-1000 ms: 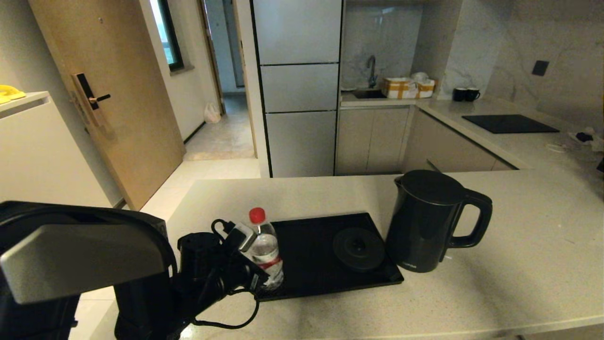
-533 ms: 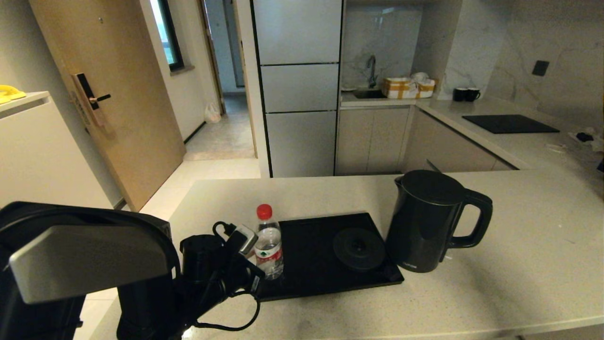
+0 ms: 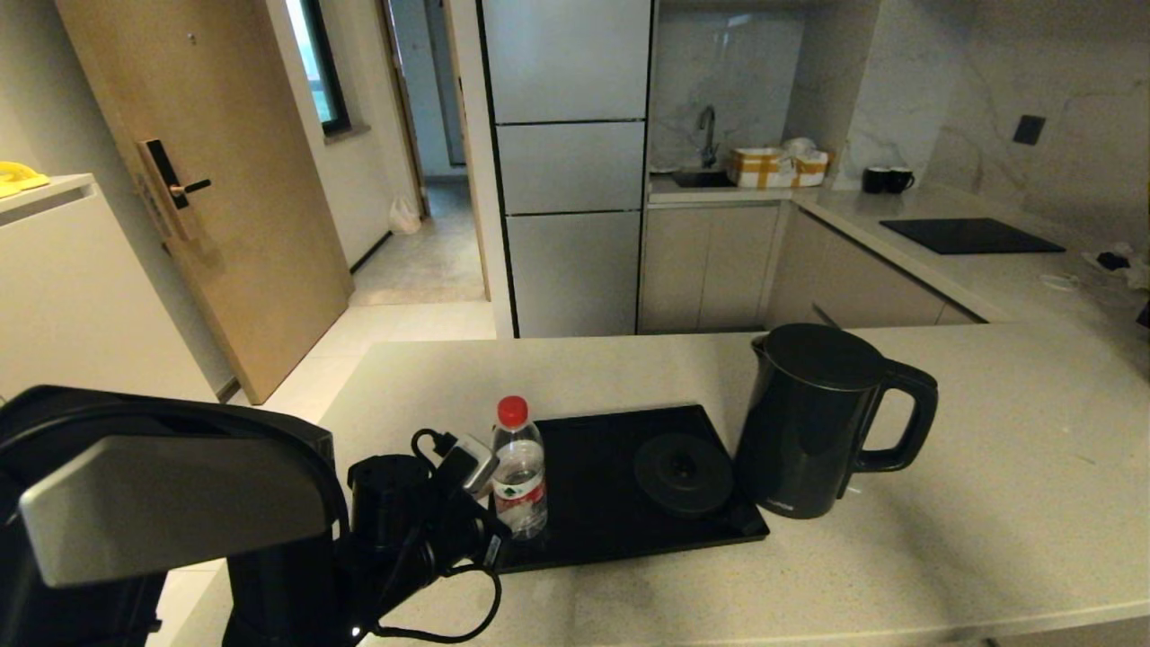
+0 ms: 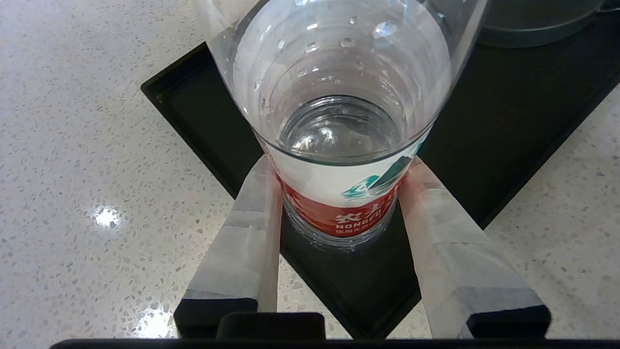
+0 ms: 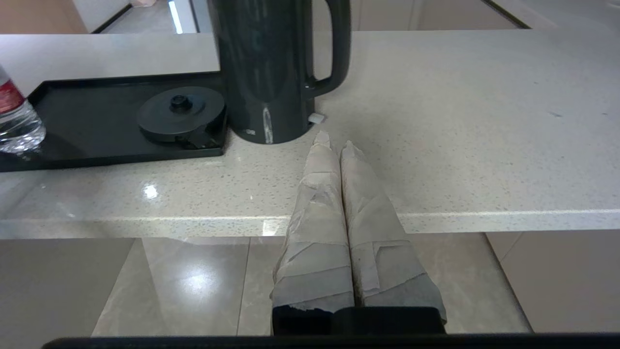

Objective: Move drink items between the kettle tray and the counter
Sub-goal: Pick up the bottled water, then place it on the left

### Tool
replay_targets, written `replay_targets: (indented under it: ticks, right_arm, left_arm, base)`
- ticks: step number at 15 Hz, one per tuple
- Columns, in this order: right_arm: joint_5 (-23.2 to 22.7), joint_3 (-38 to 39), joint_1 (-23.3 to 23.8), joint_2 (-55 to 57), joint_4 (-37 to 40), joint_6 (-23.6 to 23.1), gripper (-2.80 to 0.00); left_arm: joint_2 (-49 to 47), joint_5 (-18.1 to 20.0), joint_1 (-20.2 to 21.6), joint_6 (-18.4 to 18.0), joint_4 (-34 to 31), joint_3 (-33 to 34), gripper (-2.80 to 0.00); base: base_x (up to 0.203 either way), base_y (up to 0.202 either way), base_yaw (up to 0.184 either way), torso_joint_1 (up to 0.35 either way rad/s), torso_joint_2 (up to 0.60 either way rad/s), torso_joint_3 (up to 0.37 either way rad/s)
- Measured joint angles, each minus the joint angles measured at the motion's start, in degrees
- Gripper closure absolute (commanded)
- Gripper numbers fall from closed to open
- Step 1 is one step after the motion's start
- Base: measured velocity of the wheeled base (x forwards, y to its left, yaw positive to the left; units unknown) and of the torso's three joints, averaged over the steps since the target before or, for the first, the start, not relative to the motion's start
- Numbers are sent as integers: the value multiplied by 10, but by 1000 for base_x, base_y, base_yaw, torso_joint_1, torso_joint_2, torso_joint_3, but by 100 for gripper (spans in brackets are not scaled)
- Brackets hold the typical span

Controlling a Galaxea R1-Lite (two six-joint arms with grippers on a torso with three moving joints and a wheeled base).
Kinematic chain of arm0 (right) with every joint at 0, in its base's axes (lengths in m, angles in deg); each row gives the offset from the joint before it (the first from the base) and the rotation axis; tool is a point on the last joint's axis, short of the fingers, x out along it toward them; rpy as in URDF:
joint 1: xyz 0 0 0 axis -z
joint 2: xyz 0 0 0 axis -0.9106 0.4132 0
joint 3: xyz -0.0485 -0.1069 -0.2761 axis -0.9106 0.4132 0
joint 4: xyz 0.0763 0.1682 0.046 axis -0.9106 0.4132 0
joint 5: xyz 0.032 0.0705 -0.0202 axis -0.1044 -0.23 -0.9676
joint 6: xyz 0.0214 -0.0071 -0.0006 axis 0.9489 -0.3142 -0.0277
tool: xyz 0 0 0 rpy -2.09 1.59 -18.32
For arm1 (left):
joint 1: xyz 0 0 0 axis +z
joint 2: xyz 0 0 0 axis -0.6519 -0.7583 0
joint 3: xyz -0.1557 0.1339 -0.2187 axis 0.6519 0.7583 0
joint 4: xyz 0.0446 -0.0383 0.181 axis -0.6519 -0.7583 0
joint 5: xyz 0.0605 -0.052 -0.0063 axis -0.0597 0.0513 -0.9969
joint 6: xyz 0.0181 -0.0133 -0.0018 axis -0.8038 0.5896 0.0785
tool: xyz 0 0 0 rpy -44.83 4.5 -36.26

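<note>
The clear water bottle (image 3: 519,476) with its red cap stands upright at the left end of the glossy black tray (image 3: 588,539). My left gripper (image 3: 478,472) is shut on it. In the left wrist view the taped fingers (image 4: 256,194) press both sides of the bottle's red label (image 4: 339,213), over the tray's corner (image 4: 203,111). The dark kettle (image 3: 809,422) stands on the beige counter (image 3: 988,503), just right of the tray and off its round base disc (image 3: 683,472). My right gripper (image 5: 334,140) is shut and empty, low at the counter's front edge, pointing toward the kettle (image 5: 264,72).
A far grey worktop carries a black cooktop (image 3: 970,235) and two black mugs (image 3: 888,180). A wooden door (image 3: 207,180) and tall cabinets (image 3: 570,180) stand behind. The counter's front edge (image 5: 436,215) drops to tiled floor.
The bottle, tilted one second ago, now stands upright, and it has shifted a little to the right on the tray with my left gripper. The kettle has not moved.
</note>
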Motion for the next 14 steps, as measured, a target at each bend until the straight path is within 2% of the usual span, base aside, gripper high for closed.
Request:
replay_targets:
  ticks: [2,6,14]
  right_arm:
    - [0,0,0,0,0,0,0]
    - [0,0,0,0,0,0,0]
    - [0,0,0,0,0,0,0]
  left_arm:
    - [2,0,-1,0,0,1,0]
    - [14,-24,-1,-1,5,-2,0]
    - [31,-37,11,-2,9,-8,0]
  base:
    - [0,0,0,0,0,0]
    - [0,0,0,0,0,0]
    - [0,0,0,0,0,0]
